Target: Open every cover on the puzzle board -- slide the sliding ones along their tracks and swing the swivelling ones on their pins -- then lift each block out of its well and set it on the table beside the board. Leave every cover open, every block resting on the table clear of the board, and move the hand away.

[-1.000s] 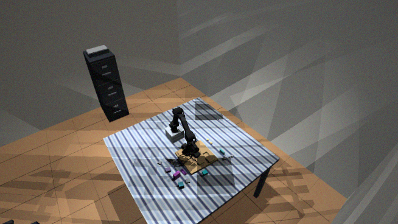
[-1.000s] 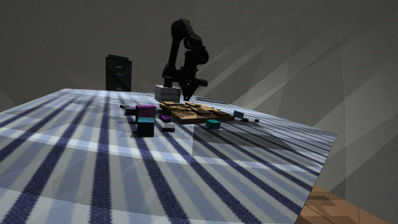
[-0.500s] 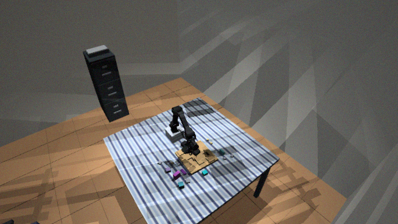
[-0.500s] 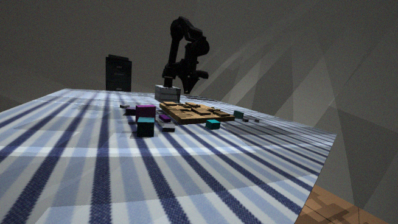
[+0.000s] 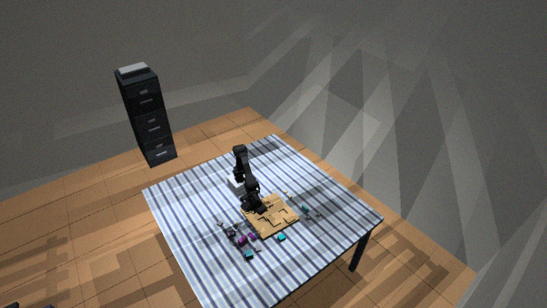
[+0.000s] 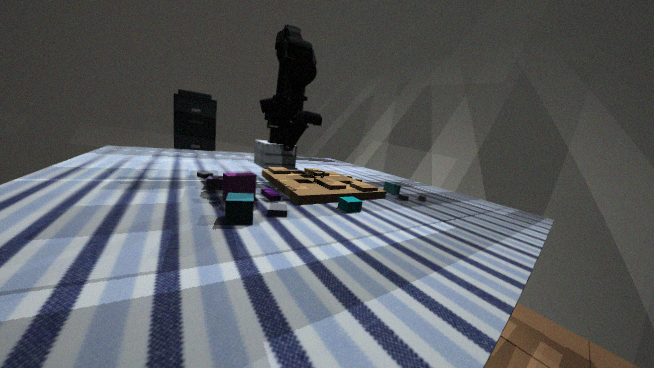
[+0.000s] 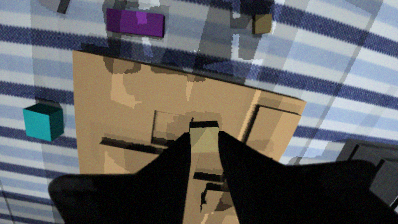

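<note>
The tan puzzle board (image 5: 266,231) (image 6: 305,196) (image 7: 95,90) lies on the striped cloth. Raised cover panels and dark recesses show on it; a wooden panel (image 7: 274,129) is at its right in the wrist view. Which covers are fully open I cannot tell. My gripper (image 6: 288,148) (image 7: 204,137) is shut on a small pale yellow block (image 7: 204,140), held above the board. A cyan block (image 5: 281,237) (image 6: 350,205) (image 7: 42,123) and a flat purple block (image 5: 252,236) (image 6: 270,194) (image 7: 134,23) lie beside the board. The fingers and arm hide part of the board.
A larger purple block (image 5: 242,240) (image 6: 239,184) and a teal block (image 5: 248,254) (image 6: 239,210) stand near the board's front left. Another teal block (image 5: 304,207) (image 6: 391,188) is to its right. A small yellow block (image 7: 262,23) lies past the board's edge.
</note>
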Controlling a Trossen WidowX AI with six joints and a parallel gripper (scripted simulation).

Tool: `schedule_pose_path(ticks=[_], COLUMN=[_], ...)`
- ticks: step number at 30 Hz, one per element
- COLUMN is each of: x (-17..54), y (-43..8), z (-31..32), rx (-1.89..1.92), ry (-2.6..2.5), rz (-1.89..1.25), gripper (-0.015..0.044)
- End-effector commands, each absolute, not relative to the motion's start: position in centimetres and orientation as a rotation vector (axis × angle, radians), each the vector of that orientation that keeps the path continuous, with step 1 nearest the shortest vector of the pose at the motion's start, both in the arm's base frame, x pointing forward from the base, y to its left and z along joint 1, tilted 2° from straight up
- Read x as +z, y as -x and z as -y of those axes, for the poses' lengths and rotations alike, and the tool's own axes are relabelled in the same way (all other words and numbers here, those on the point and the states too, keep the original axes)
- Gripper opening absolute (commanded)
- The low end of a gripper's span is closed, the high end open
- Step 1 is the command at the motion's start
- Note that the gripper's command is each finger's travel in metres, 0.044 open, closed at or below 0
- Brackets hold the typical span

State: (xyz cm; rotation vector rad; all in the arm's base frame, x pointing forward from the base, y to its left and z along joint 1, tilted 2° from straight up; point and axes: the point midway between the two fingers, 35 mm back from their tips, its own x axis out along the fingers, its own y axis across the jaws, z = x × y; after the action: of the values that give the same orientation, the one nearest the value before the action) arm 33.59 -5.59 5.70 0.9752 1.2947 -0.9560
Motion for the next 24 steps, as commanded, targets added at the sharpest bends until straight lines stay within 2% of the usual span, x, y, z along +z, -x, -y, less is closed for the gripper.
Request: schedule_pose_path(ticks=[1,24], x=[5.8,5.6], y=[-32.7,-26.9], z=[7.1,14.0], rx=[-0.952,-0.957], ry=[-0.973,-0.968], rz=[-1.293,-1.293], gripper=[0.008,0.008])
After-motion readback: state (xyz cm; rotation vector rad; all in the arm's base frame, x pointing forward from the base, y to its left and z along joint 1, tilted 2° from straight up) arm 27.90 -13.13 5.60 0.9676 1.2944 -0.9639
